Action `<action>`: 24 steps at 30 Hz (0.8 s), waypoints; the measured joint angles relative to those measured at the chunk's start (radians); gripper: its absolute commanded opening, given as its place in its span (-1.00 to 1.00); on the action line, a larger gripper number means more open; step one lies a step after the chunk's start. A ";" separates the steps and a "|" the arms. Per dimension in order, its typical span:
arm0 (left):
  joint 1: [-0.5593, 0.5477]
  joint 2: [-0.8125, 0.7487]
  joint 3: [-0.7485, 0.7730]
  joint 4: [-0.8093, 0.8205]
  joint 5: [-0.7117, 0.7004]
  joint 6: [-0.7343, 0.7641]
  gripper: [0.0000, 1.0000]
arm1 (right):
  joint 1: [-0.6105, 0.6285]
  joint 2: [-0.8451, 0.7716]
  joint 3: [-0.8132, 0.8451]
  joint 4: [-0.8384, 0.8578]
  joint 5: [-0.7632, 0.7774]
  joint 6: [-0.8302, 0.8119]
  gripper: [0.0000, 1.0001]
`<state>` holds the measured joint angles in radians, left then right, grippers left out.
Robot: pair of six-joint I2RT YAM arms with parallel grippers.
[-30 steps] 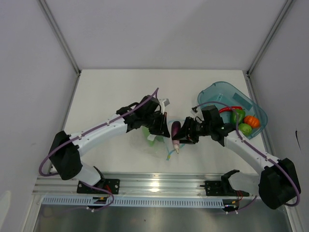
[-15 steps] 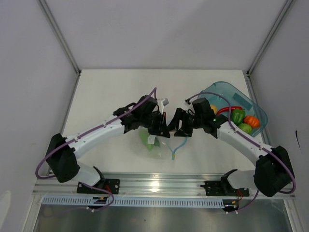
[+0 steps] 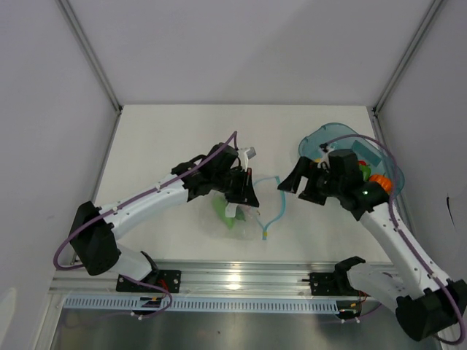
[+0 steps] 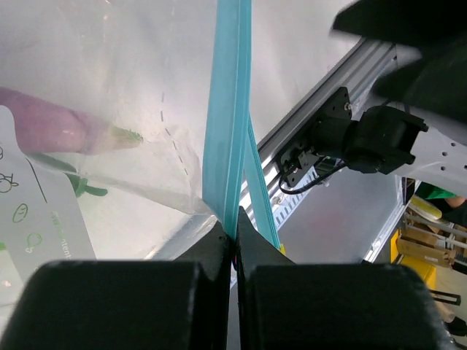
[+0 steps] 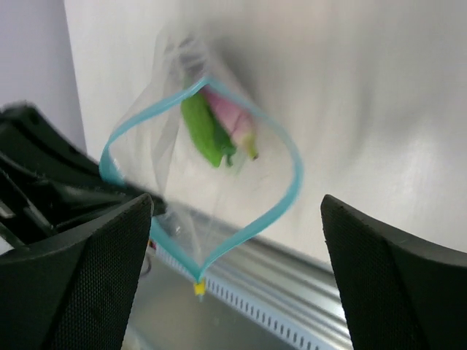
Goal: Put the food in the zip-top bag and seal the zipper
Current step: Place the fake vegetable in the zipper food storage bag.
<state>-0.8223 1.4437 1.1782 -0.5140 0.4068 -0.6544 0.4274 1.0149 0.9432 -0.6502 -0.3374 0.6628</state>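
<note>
The zip-top bag (image 5: pixel 172 87) is looking thin, crinkly and nearly weightless. It is a floppy film that is taking its shape from whatever is holding it, and it is likely to slip or fold if taken by the clear wall. The zipper (image 5: pixel 292 169) is the one firmer part, a light blue strip along the mouth, and that is the sensible place to grip.

The left gripper (image 4: pixel 234 235) is doing just that. Its fingers are pressed together on the blue strip at one side of the mouth and are lifting that edge off the table (image 3: pixel 168 138). The mouth is standing open in a wide teardrop loop, narrowing to a yellow tab (image 5: pixel 198 289) at the near end.

Inside the bag a purple eggplant (image 4: pixel 51 127) is lying against a green piece (image 5: pixel 203 131) — pepper or lime, I cannot tell which. A printed card (image 4: pixel 33 219) is also showing through the film. The toy food is looking hard, smooth and light, so it should be easy to pinch but apt to roll.

The right gripper (image 3: pixel 298 184) is hanging with its fingers wide apart and nothing between them. It is facing the open mouth from just beside the teal tray (image 3: pixel 327 132). An orange piece (image 3: pixel 379 181) is showing in that tray — the arm is hiding most of the rest. More food is probably waiting there, and the zipper is not yet sealed.
</note>
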 measured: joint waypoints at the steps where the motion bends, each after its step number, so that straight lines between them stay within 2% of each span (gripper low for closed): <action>1: 0.000 0.000 0.000 0.005 0.003 0.000 -0.99 | -0.052 -0.029 0.005 -0.019 0.008 -0.013 0.99; 6: 0.000 0.006 0.000 0.026 0.024 0.000 -0.99 | -0.312 -0.103 0.028 -0.083 0.069 -0.062 0.99; 12: 0.000 0.006 -0.006 0.042 0.037 0.000 -0.99 | -0.502 -0.005 0.043 -0.092 0.163 -0.088 0.99; 18: 0.000 0.005 -0.046 0.071 0.053 -0.002 -0.99 | -0.579 0.174 0.102 -0.084 0.309 -0.127 0.99; 24: 0.000 -0.002 -0.067 0.083 0.070 -0.002 -0.99 | -0.597 0.313 0.195 -0.069 0.446 -0.169 0.99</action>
<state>-0.8227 1.4422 1.1110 -0.4309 0.4770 -0.6567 -0.1699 1.3281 1.1378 -0.7197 0.1081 0.4942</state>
